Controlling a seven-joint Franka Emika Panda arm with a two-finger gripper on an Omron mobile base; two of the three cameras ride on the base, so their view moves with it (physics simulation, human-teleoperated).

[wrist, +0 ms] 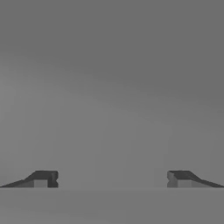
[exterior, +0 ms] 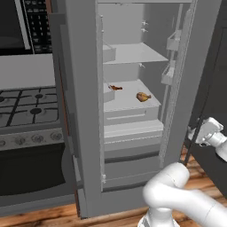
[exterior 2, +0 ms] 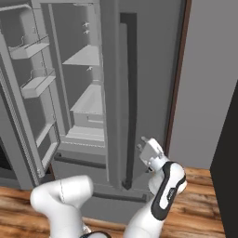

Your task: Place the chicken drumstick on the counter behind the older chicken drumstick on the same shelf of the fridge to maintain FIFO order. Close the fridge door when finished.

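On the fridge (exterior: 84, 111) shelf (exterior: 128, 103), drumstick (exterior: 115, 88) sits behind older drumstick (exterior: 142, 96); light, greasy, best pinched mid-shank. End effector (wrist: 112, 179) spread wide, empty, facing the grey door.

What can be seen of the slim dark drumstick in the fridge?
The chicken drumstick is a small, slim, dark reddish-brown piece with an orange tint. It lies flat on the pale shelf inside the open fridge, toward the back left of that shelf. The plumper golden-tan older chicken drumstick sits nearer the front and to its right, apart from it. Nothing but the shelf touches it; finer detail is too small to tell.
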